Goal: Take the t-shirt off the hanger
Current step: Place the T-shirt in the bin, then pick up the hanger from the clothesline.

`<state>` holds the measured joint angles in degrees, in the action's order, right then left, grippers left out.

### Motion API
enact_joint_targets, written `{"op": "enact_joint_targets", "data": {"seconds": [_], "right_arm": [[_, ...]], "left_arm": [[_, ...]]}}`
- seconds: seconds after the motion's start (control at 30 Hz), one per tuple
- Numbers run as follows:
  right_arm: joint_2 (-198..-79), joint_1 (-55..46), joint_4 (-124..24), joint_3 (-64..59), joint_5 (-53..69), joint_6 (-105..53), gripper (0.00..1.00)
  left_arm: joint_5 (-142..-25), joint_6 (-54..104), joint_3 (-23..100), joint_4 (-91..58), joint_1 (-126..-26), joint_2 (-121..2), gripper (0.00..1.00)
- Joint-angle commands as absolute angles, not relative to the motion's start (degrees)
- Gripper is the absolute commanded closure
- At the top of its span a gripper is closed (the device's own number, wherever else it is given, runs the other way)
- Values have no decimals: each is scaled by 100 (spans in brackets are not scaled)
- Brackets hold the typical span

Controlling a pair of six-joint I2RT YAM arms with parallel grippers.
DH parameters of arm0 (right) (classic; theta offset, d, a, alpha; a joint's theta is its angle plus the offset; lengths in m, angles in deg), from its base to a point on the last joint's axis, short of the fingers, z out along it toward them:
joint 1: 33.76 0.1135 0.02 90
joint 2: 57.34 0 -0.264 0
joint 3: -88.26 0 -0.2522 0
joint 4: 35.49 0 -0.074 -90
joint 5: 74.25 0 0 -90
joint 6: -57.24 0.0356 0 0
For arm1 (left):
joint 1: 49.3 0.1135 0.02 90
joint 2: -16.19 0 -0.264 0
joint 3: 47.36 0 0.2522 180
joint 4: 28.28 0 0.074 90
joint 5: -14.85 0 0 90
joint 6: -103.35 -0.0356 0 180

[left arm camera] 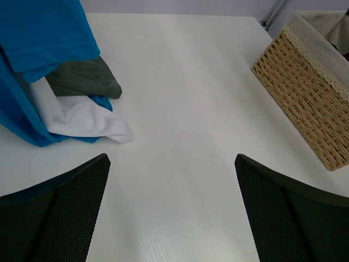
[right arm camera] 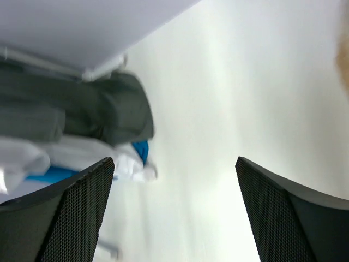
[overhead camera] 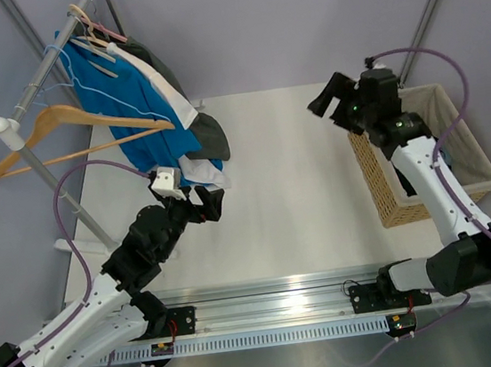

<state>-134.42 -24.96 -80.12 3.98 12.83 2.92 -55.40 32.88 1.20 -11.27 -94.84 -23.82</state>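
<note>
One wooden hanger (overhead camera: 67,113) across the blue t-shirt (overhead camera: 132,94), wicker basket (overhead camera: 378,181) well apart.

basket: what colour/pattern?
Basket: tan woven wicker with a cream fabric rim. Shows best in the left wrist view.

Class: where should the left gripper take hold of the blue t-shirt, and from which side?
Probably the shoulder of the hanging blue t-shirt, up by its hanger: cloth the jaws can pinch. Come in high from the front right side of the rack, where the open left gripper is.
</note>
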Motion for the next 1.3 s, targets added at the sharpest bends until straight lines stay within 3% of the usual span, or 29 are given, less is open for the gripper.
{"op": "enact_joint_targets", "data": {"seconds": [0.0, 0.17, 0.4, 0.57, 0.7, 0.93, 1.27], "right_arm": [[-12830, -2006, -7028, -325, 846, 345, 1], [-12275, -952, -6349, -1468, 863, 11, 1], [-11808, -371, -5031, -2514, -138, 802, 2], [-11746, -335, -4978, -2778, 264, 653, 2], [-11904, -326, -4400, -3077, 285, 845, 2], [-12124, -300, -4511, -2955, 283, 750, 2], [-12045, -230, -4494, -2928, 55, 723, 2]], "left_arm": [[-5915, 3330, 349, -1267, -9509, -2257, 1], [-5591, 3330, 629, -1329, -9509, -2650, 1], [-5371, 3313, 3360, -119, -9509, -4090, 3], [-3625, 2620, 5757, 481, -9509, -5181, 3], [-2332, 1934, 6842, 508, -9457, -5990, 6], [-1943, 2248, 7511, 517, -8701, -6765, 13], [-2118, 2583, 7723, 526, -7910, -7222, 14]]}}
